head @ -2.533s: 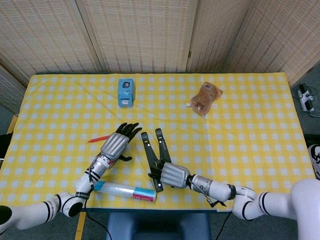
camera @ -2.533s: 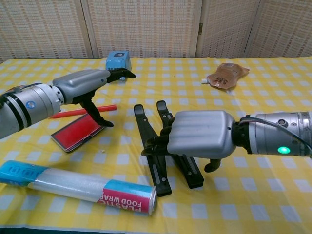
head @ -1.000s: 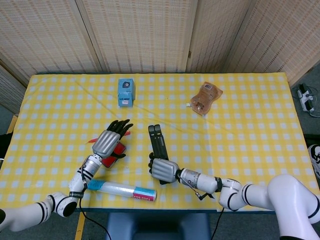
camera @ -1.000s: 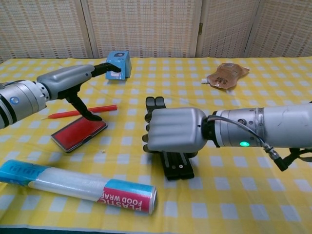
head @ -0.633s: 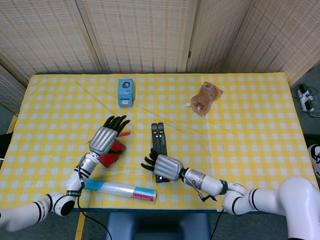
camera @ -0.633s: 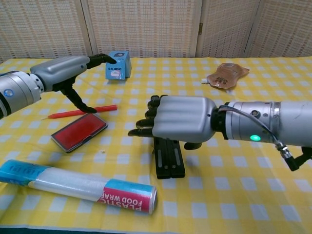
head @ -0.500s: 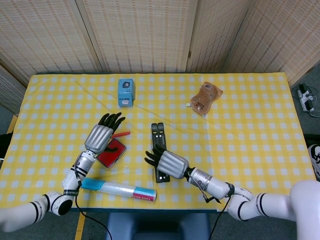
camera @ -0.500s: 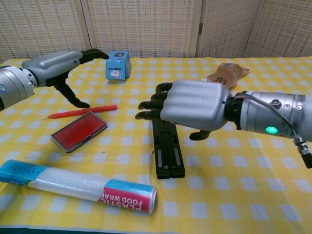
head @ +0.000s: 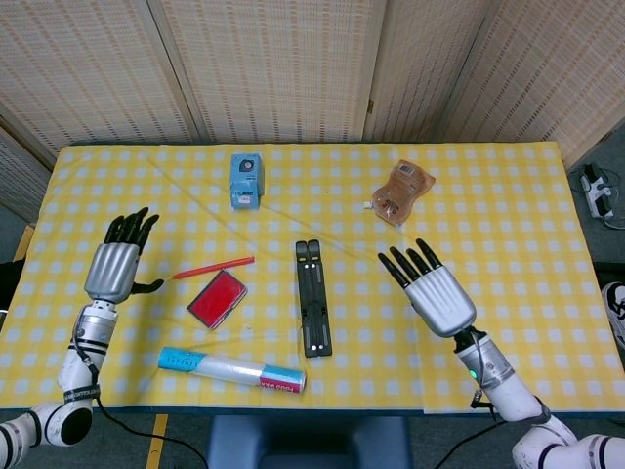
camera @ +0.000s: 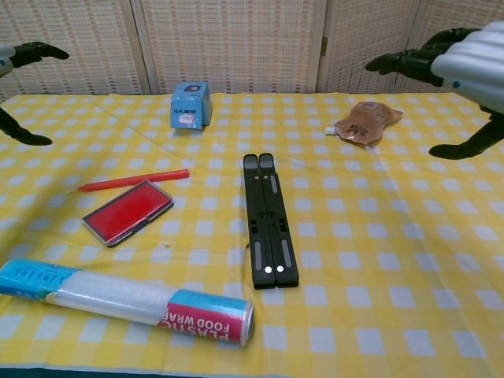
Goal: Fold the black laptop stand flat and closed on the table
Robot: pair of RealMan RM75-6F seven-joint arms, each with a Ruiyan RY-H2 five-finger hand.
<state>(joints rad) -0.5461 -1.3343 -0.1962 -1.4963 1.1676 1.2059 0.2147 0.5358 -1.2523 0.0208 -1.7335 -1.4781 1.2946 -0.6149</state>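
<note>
The black laptop stand (head: pixel 312 298) (camera: pixel 268 220) lies flat on the yellow checked table (head: pixel 508 215), its two bars side by side and touching. My right hand (head: pixel 436 289) (camera: pixel 449 63) hovers well to the right of it, fingers spread, holding nothing. My left hand (head: pixel 118 264) floats far to the left near the table's edge, fingers spread and empty; the chest view shows only its dark fingertips (camera: pixel 31 52) at the left border.
A red flat case (head: pixel 217 298) and a red pen (head: pixel 213 268) lie left of the stand. A plastic wrap roll (head: pixel 231 369) rests near the front edge. A blue box (head: pixel 246 179) and a brown pouch (head: pixel 400 191) sit further back.
My right hand let go of the stand and drew away to the right; the left hand drew away to the left. The stand's bars went from splayed to closed together.
</note>
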